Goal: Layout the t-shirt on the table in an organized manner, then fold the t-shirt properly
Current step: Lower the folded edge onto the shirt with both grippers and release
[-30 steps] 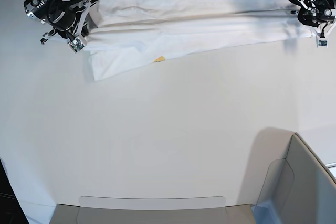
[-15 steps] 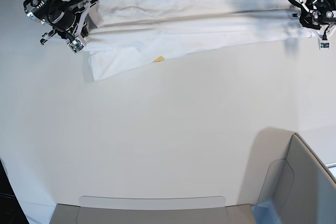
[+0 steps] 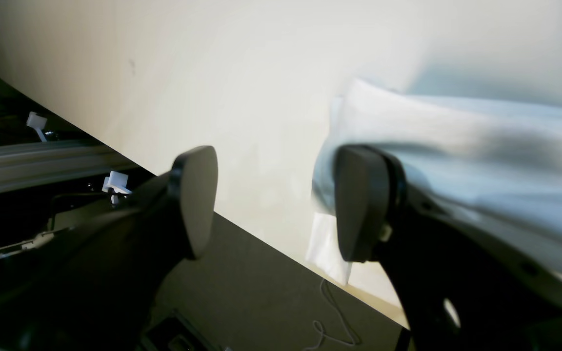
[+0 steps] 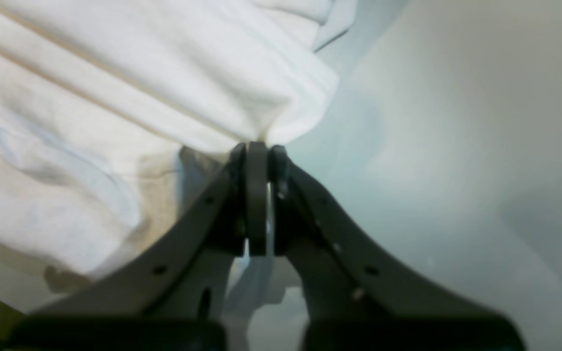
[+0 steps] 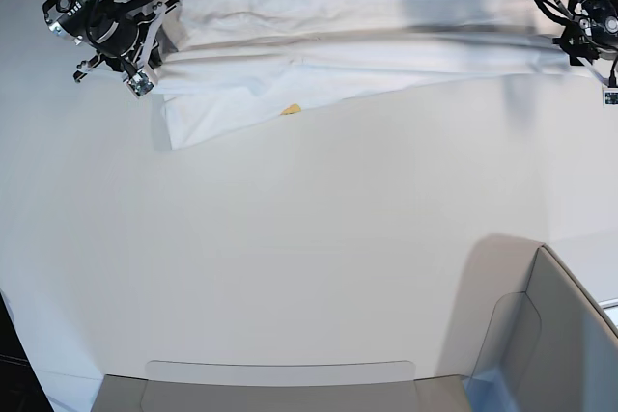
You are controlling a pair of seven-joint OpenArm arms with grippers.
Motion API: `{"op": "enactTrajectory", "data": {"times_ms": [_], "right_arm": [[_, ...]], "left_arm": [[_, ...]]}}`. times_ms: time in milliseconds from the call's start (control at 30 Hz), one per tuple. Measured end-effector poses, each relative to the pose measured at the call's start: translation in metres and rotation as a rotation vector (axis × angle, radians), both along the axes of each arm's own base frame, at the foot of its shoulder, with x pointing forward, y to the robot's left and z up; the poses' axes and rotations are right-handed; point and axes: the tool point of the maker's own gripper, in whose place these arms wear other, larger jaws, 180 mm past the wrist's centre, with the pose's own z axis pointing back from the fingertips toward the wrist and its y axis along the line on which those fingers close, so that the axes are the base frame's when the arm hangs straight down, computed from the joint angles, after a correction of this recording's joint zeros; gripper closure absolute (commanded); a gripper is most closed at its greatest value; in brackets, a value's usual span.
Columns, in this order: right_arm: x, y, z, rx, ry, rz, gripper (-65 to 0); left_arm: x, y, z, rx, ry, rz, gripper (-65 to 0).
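Observation:
The white t-shirt (image 5: 367, 41) lies stretched in a long, creased band along the far side of the table (image 5: 309, 238). A small yellow-orange bit of print (image 5: 290, 109) peeks out at its front hem. My right gripper (image 5: 145, 76) is at the band's left end. In the right wrist view this gripper (image 4: 257, 158) is shut on a bunched fold of the t-shirt (image 4: 115, 97). My left gripper (image 5: 603, 72) hangs off the band's right end. In the left wrist view it (image 3: 278, 204) is open, nothing between the pads, and the t-shirt (image 3: 456, 146) lies beside and behind the right pad (image 3: 361, 204).
A grey bin-like corner piece (image 5: 550, 335) stands at the front right. A pale flat panel (image 5: 280, 378) lies along the front edge. In the left wrist view the table's edge (image 3: 242, 214) runs diagonally, with dark floor and a cable (image 3: 332, 326) below it.
My left gripper has opened, let go of the shirt's right end and drifted right, away from it. The right gripper holds the same spot, still shut on the cloth.

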Motion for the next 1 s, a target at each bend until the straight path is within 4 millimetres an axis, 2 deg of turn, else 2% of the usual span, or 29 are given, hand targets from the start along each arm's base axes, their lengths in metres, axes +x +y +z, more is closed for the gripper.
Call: {"op": "enactTrajectory", "data": {"times_ms": [200, 400, 567, 633, 700, 900, 1000], "right_arm": [[0.000, 0.000, 0.000, 0.000, 0.000, 0.000, 0.0], [0.000, 0.000, 0.000, 0.000, 0.000, 0.000, 0.0], [0.000, 0.000, 0.000, -0.001, 0.000, 0.000, 0.0], [0.000, 0.000, 0.000, -0.001, 0.000, 0.000, 0.0], [0.000, 0.000, 0.000, -0.001, 0.000, 0.000, 0.0], [0.000, 0.000, 0.000, -0.001, 0.001, 0.000, 0.0], [-0.001, 0.000, 0.000, -0.002, 0.003, 0.000, 0.0]], "left_arm": [[-0.004, -0.001, -0.003, -0.002, 0.014, -0.001, -38.1], [-0.019, -0.006, -0.013, -0.006, 0.089, -0.021, -37.4], [-0.013, -0.006, -0.012, -0.004, 0.073, -0.033, -25.3], [-0.014, -0.006, -0.013, -0.006, 0.076, -0.031, -23.4], [-0.016, -0.006, -0.014, -0.008, 0.086, -0.024, -25.1], [-0.017, -0.006, -0.014, -0.008, 0.089, -0.024, -37.2], [-0.026, -0.006, -0.017, -0.010, 0.114, -0.024, -38.3]]}}
